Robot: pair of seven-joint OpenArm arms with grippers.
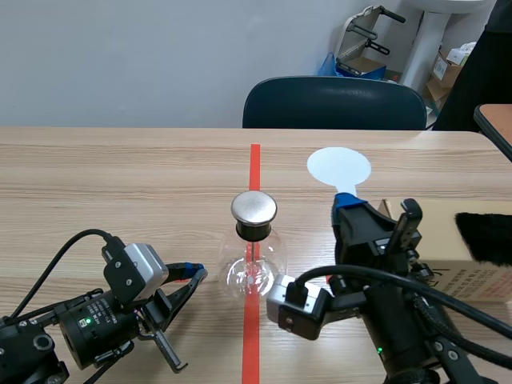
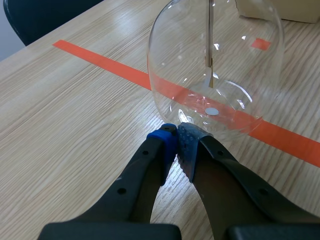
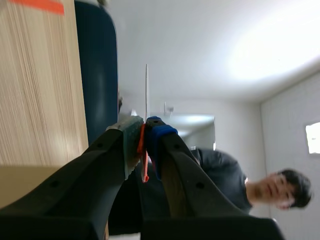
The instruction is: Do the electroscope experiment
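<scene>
The electroscope, a clear glass flask [image 1: 254, 268] with a round metal cap [image 1: 254, 208], stands on the red tape line mid-table. In the left wrist view the flask [image 2: 215, 75] fills the space just ahead, a thin rod [image 2: 210, 45] hanging inside it. My left gripper [image 1: 196, 274] [image 2: 176, 142] rests low on the table, shut on nothing, its tips at the flask's base. My right gripper [image 1: 348, 204] [image 3: 145, 127] is raised to the right of the flask, shut on the handle of a white disc [image 1: 339, 167]. In the right wrist view the white disc [image 3: 146, 90] is edge-on.
A cardboard box [image 1: 460, 268] with a black fur patch [image 1: 484, 236] lies at the table's right edge. A dark blue chair [image 1: 334, 104] stands behind the table. A person [image 3: 240, 187] appears beyond the gripper in the right wrist view.
</scene>
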